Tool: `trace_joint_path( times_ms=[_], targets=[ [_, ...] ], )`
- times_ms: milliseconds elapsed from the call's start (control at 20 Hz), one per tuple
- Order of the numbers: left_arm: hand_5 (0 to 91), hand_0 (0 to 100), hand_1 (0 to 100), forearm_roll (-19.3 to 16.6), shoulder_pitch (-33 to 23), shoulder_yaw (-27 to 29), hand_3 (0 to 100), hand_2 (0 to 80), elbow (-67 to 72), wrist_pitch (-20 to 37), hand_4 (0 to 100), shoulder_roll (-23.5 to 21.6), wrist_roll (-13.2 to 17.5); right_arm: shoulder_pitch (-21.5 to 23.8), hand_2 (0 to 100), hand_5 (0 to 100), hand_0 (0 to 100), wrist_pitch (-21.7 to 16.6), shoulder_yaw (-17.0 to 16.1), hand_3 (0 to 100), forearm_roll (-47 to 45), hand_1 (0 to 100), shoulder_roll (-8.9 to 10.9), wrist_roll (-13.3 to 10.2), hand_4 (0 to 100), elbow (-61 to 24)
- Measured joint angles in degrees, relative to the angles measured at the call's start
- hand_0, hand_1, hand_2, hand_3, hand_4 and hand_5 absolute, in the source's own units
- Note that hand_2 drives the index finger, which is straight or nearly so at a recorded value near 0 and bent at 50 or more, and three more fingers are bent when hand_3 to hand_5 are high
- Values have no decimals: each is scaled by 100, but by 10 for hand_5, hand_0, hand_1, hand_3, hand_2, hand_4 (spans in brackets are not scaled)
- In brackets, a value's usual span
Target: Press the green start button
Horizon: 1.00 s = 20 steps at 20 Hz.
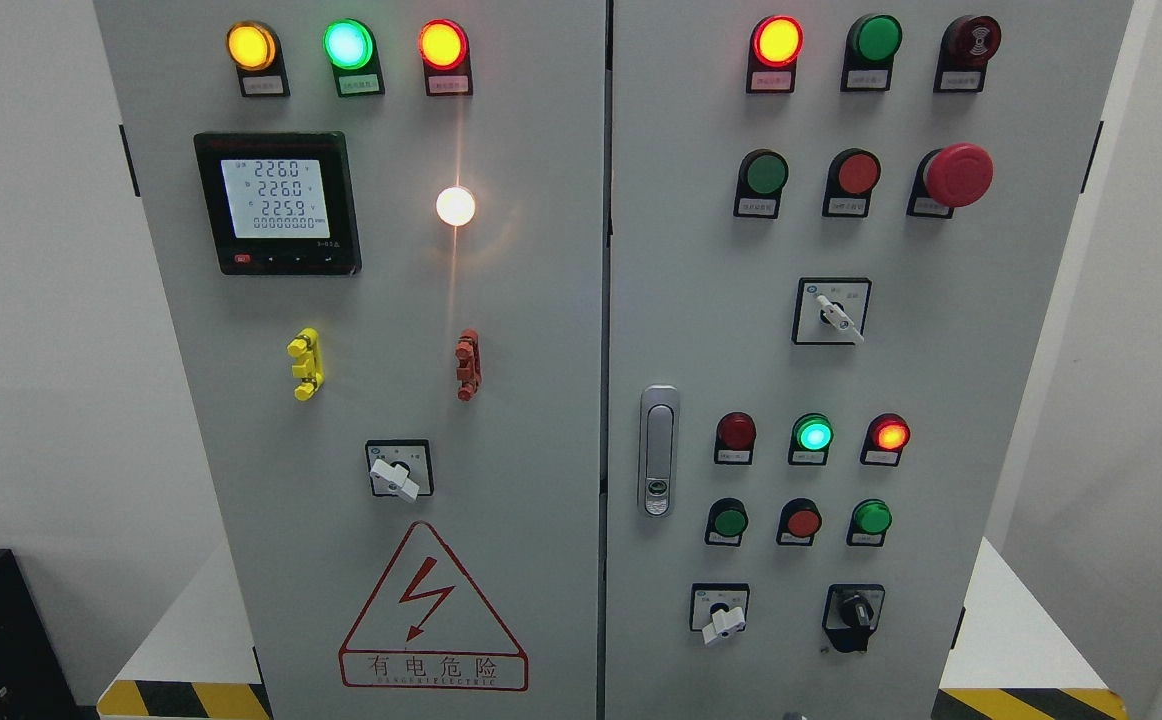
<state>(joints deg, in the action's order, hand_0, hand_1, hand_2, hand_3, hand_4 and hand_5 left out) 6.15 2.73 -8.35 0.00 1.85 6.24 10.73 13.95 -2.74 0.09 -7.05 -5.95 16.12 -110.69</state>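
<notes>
A grey electrical cabinet stands on a white platform between white walls. The green start button sits upper right. Neither robot hand shows.

Bright even light, sharp focus, white lamp flaring vertically

Both arms and hands out of view

Button labels too small to read; cabinet cut off.
</notes>
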Motion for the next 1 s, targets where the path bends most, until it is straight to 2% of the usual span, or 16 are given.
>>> trace_joint_path(
  times_ms=[350, 550, 700, 750, 800, 900, 950, 1000],
  targets=[
    [0, 120, 556, 0, 0, 0, 0, 0, 0, 0, 0, 0, 5, 30, 0, 0, 0, 6, -4, 0, 1, 212, -13, -7, 0, -13],
    [0, 120, 556, 0, 0, 0, 0, 0, 0, -1, 0, 0, 5, 48, 0, 0, 0, 1, -6, 14, 29, 305, -17, -21, 2, -27],
    [0, 120, 556, 0, 0, 0, 0, 0, 0, -1, 0, 0, 5, 54, 0, 6, 0, -163, -7, 148, 212, 371, -18, -25, 171, -47],
    [0, 120, 556, 0, 0, 0, 0, 0, 0, 0, 0, 0, 5, 58, 0, 32, 0, -254, -7, 182, 301, 379, -18, -26, 205, -58],
    [0, 120, 556, 0, 0, 0, 0, 0, 0, 0, 0, 0, 6, 60, 0, 121, 0, -354, -7, 263, 397, 388, -18, -28, 264, -70],
    [0, 120, 556, 0, 0, 0, 0, 0, 0, -1, 0, 0, 7, 69, 0, 237, 0, -563, -8, 331, 634, 390, -18, -65, 324, -96],
    [0, 120, 556, 0, 0, 0, 0, 0, 0, -1, 0, 0, 10, 80, 0, 335, 0, -698, -8, 389, 773, 390, -17, -119, 377, -106],
    [0, 120, 556, 0, 0, 0, 0, 0, 0, -1, 0, 0, 13, 90, 0, 364, 0, -846, -8, 406, 953, 391, -17, -196, 396, -116]
  ],
)
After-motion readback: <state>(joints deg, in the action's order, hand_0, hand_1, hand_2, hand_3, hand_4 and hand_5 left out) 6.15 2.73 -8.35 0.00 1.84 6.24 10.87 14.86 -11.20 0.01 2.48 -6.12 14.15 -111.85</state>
